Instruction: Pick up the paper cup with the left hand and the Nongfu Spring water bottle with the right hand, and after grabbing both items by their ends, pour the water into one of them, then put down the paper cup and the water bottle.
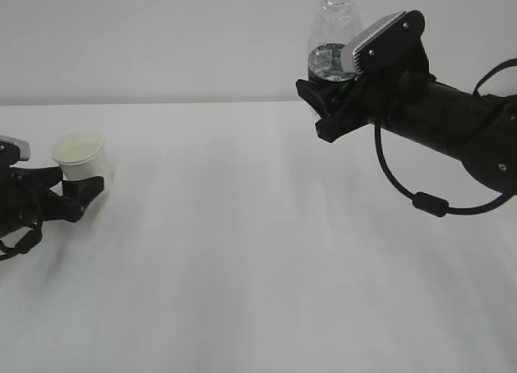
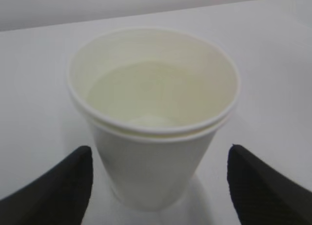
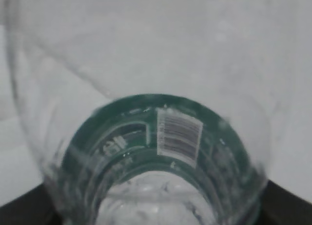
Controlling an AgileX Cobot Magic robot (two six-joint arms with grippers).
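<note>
— So, what can we read on the Nongfu Spring water bottle (image 1: 334,34)?
— Not much. In the right wrist view we see a dark green label band (image 3: 161,137) curving round the clear plastic, with a white barcode patch (image 3: 178,136) on it; the pale markings beside the barcode are too blurred for us to make out any word.
— And the bottle's make and shape?
— Clear, thin plastic, ribbed near the neck, narrow at the top, no cap that we can see. It stands upright, lifted well above the counter (image 1: 258,252), and far to the right of the paper cup (image 1: 79,153).
— How is the right hand's claw (image 1: 327,106) set?
— We see it pinching the bottle at the lower body, dark fingers on both sides of the label band.
— Now the cup?
— White paper, slightly tapered, with a rolled rim; from the left wrist view it looks like two rims nested one in the other. Its inside is pale cream, and the water (image 2: 146,96) in it looks faintly yellowish. No print on it.
— And the left hand's claw (image 1: 81,187)?
— Spread wide, one black finger on each side of the cup's base, neither touching the wall. The cup rests on the smooth white counter.
</note>
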